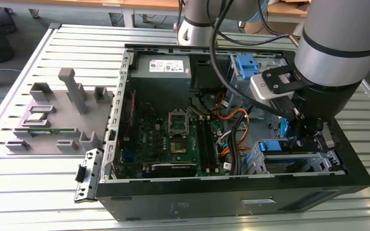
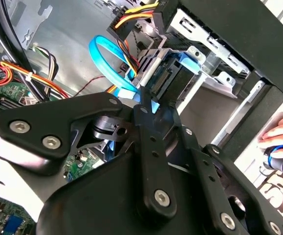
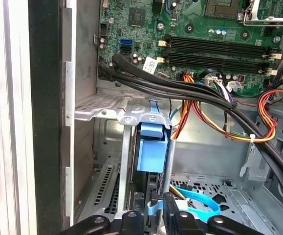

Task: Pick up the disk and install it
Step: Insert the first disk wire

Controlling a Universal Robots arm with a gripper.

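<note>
The disk [image 1: 273, 146] sits in the metal drive cage [image 1: 300, 163] at the front right corner of the open computer case, its blue plastic rails showing at the top. The second wrist view shows its dark connector end [image 2: 173, 78] between the blue rails. In the first wrist view one blue rail [image 3: 151, 147] stands in the cage slot. My gripper [image 1: 307, 135] reaches down into the case right at the disk. It is part open, and its tips [image 2: 144, 100] rest against the disk's connector end.
A grey power-supply box [image 1: 162, 67] and a drive-less blue bracket [image 1: 244, 64] lie at the case's far end. The motherboard [image 1: 178, 134], orange wires [image 1: 233, 115] and a blue data cable [image 2: 99, 54] crowd the gripper. Grey fixtures [image 1: 56, 110] stand on the table. A person's hand [image 2: 280, 131] rests outside the case.
</note>
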